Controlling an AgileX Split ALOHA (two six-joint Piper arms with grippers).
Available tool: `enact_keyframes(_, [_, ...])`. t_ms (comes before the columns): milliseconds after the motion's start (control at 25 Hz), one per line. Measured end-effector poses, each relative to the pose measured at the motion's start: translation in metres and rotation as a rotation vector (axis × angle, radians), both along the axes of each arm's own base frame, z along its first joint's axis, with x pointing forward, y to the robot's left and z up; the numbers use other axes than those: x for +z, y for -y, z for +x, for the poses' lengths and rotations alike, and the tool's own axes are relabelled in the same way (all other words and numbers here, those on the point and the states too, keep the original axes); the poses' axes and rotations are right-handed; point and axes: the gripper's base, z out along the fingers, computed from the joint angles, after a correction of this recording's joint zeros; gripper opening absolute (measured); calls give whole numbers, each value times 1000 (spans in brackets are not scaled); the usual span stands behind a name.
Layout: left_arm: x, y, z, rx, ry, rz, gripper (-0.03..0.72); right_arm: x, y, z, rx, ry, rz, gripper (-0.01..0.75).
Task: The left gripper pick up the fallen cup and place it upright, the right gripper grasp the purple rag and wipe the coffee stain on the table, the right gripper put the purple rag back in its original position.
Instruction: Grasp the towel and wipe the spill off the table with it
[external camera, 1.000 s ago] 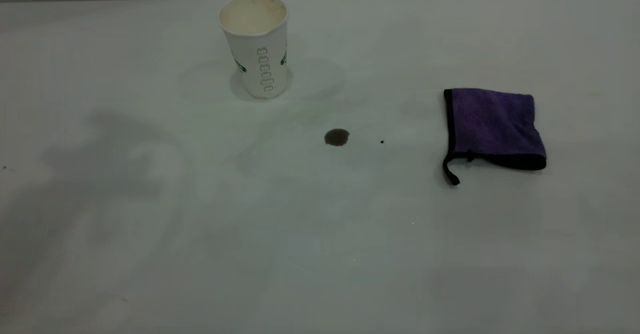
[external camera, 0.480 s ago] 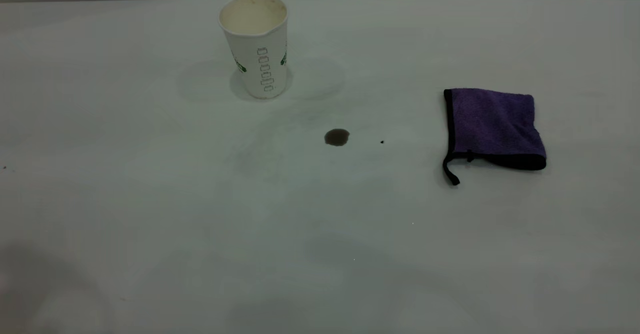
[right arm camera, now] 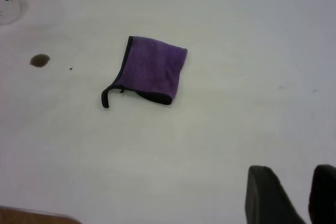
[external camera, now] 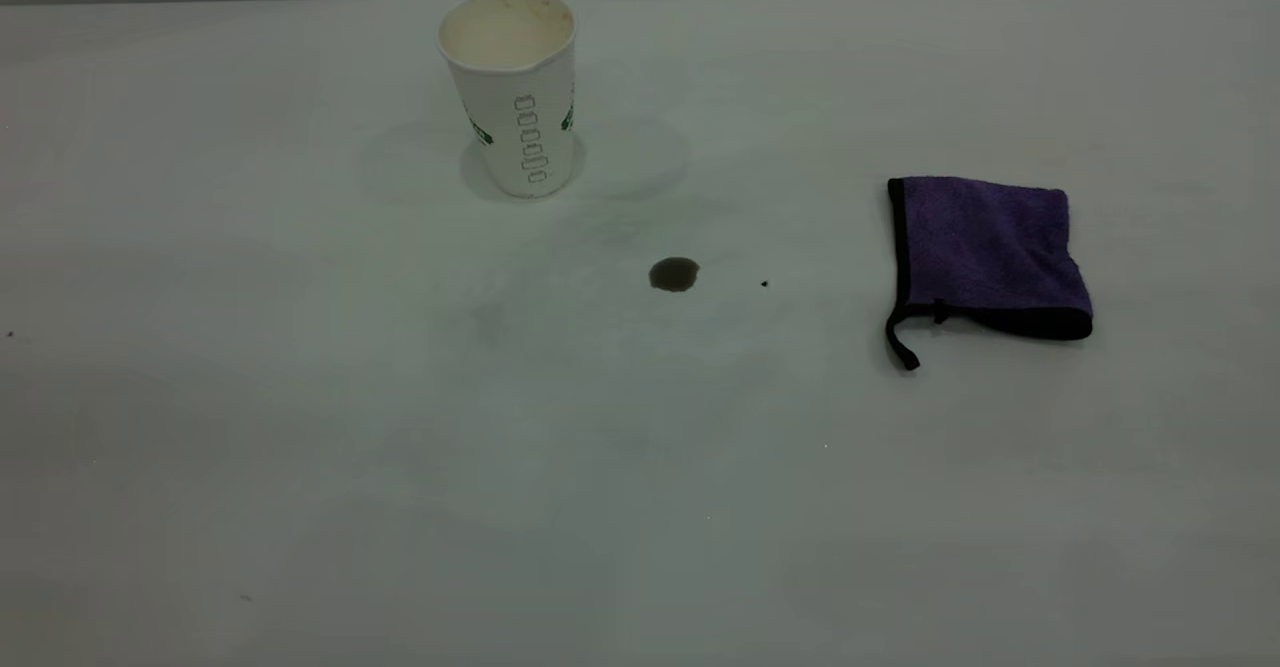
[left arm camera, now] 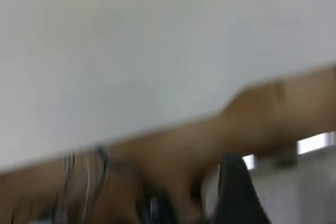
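The cup [external camera: 510,87] stands upright near the far edge of the surface [external camera: 400,447], its mouth open to the room and its cream inside showing nothing but faint staining — no liquid that I can make out. So the first step looks done, and the wiping is the step now in hand.

Nearer to me than the cup and a little to its right sits the coffee stain [external camera: 674,274], a small dark brown spot, with a tiny black speck [external camera: 764,284] just beside it. Well off to the right lies the purple rag [external camera: 985,252], folded flat, black edging along one side and its loop tail trailing toward me — untouched, nothing on or around it.

Neither arm reaches into the scene from outside. The right gripper [right arm camera: 294,195] shows only in its own wrist view, as two dark jaws standing apart with nothing between them, well short of the rag. The left gripper cannot be made out in its blurred wrist view, so I cannot tell how its jaws stand.

Next, I judge, the right gripper must come down over the rag, pinch a fold, and carry it across to the stain.
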Motion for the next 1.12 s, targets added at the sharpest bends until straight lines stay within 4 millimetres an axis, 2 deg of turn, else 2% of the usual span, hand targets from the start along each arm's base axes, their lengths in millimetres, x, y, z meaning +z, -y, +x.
enact_keyframes(200, [2, -7, -22, 39, 187, -27, 513, 0, 0, 0, 0, 0, 0, 238])
enact_keyframes(320, [-6, -9, -28, 110, 199, -12, 513, 0, 0, 0, 0, 0, 0, 238])
enact_keyframes(680, [-9, -11, -45, 200, 315, -18, 513, 0, 0, 0, 0, 0, 0, 238])
enact_keyframes(1120, [-9, -11, -47, 202, 325, -11, 513, 0, 0, 0, 0, 0, 0, 238])
